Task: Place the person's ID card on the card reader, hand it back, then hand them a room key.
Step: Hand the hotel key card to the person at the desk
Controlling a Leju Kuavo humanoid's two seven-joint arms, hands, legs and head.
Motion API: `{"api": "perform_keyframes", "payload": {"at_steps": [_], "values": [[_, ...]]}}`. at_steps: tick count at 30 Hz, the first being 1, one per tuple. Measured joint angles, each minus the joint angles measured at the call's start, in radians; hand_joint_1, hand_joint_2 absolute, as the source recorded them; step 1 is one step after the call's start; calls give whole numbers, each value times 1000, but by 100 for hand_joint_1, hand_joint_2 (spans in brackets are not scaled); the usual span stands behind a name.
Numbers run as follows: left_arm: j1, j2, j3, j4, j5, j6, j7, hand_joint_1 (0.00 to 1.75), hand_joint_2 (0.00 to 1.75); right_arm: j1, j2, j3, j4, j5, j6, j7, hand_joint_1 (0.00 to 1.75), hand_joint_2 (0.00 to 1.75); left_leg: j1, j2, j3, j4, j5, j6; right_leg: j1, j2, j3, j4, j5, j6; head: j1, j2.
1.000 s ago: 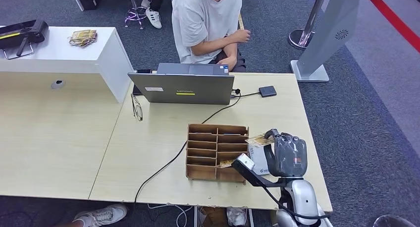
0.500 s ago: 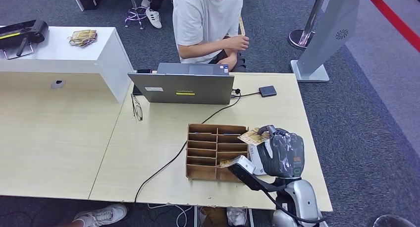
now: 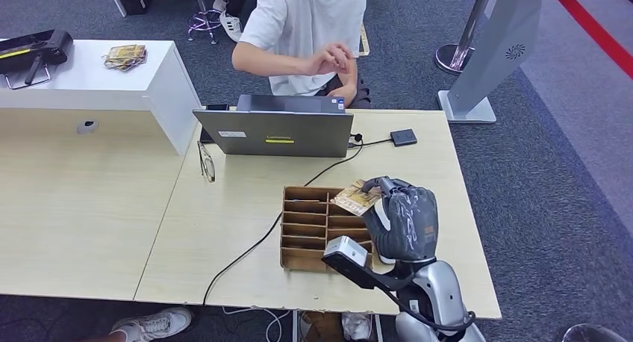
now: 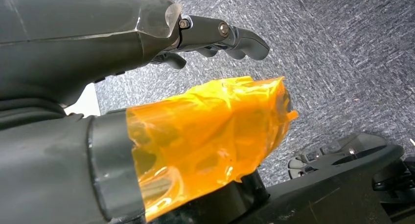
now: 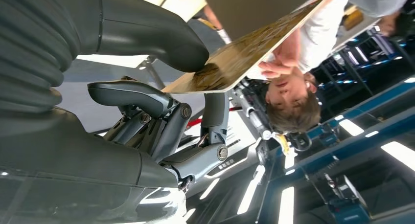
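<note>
My right hand hangs above the right side of the wooden slotted organizer and pinches a gold-brown room key card, lifted clear of the slots. In the right wrist view the card lies flat between the thumb and the darker fingers, its free end toward the person. The person sits behind the laptop with one hand raised. The black card reader lies on the table to the laptop's right. My left hand hangs over grey carpet, holding nothing.
A black cable runs from the laptop past the organizer to the table's front edge. Glasses lie left of the laptop. A flat white object sits beside the organizer. A white cabinet stands far left, a grey sign stand far right.
My right hand has lifted the key card and carried it left, over the organizer. The person has unfolded their arms and raised a hand.
</note>
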Motion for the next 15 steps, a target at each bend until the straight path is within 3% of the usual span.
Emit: {"api": "perform_keyframes", "payload": {"at_steps": [15], "values": [[-1, 0, -1, 0, -25, -10, 3, 0, 0, -129, 55, 77, 23, 1, 60, 40, 175, 175, 0, 0, 0, 0, 0, 0, 0, 0, 0, 0, 0, 0, 0, 0]]}}
